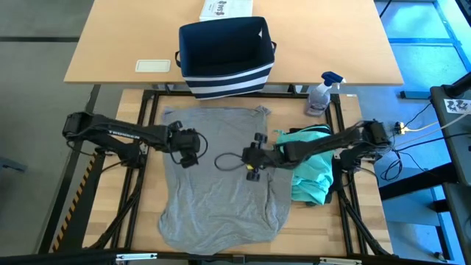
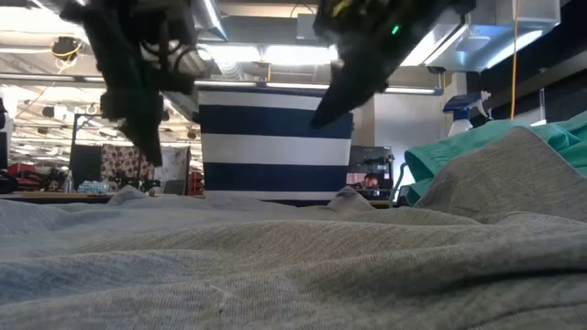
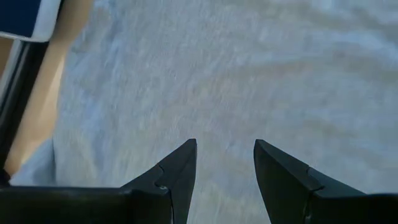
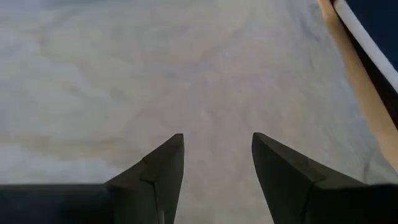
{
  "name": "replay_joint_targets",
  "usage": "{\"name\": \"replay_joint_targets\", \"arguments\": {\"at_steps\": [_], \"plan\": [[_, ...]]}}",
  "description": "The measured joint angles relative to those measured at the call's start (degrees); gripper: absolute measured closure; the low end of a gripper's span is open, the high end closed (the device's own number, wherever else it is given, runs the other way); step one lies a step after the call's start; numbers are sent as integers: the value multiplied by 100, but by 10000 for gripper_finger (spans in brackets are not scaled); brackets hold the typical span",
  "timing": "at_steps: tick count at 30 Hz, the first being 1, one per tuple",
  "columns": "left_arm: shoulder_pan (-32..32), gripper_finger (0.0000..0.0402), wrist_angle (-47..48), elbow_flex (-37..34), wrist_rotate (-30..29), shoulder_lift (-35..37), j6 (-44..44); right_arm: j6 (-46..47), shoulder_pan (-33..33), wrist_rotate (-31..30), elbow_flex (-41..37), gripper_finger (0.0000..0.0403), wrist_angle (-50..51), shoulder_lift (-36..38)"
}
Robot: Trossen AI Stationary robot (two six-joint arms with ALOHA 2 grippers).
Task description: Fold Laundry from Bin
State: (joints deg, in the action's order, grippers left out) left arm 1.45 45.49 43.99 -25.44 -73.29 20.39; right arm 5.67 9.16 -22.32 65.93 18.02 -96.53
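The grey T-shirt (image 1: 221, 180) lay spread flat mid-tabletop, the bin (image 1: 224, 55) beyond its far edge. The left end effector (image 1: 188, 149) and right end effector (image 1: 252, 157) hovered above it, parted and empty. Each should pinch a far corner cleanly, taking one layer only.

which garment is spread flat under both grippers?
The grey T-shirt, laid out mid-table. The teal piece sits bunched at its right edge, under the right arm, not spread.
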Motion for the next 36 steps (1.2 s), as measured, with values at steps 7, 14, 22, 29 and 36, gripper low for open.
{"name": "replay_joint_targets", "arguments": {"at_steps": [7,14,22,29,36], "plan": [[1094,247,-1158,-504,-49,-1,-964,131,-1331,177,-4,215,-317,-231],[2885,247,-1981,-505,769,2,-1935,161,-2664,592,-4,215,-190,-287],[4070,247,-2036,-505,1166,2,-2150,178,-3690,1139,-4,215,111,-324],[4207,248,-2021,-505,1386,-277,-2169,137,-4071,1440,4,215,-140,-450],[4221,248,-2168,-505,1546,-1086,-2248,148,-4161,1593,90,215,-178,-920]]}}
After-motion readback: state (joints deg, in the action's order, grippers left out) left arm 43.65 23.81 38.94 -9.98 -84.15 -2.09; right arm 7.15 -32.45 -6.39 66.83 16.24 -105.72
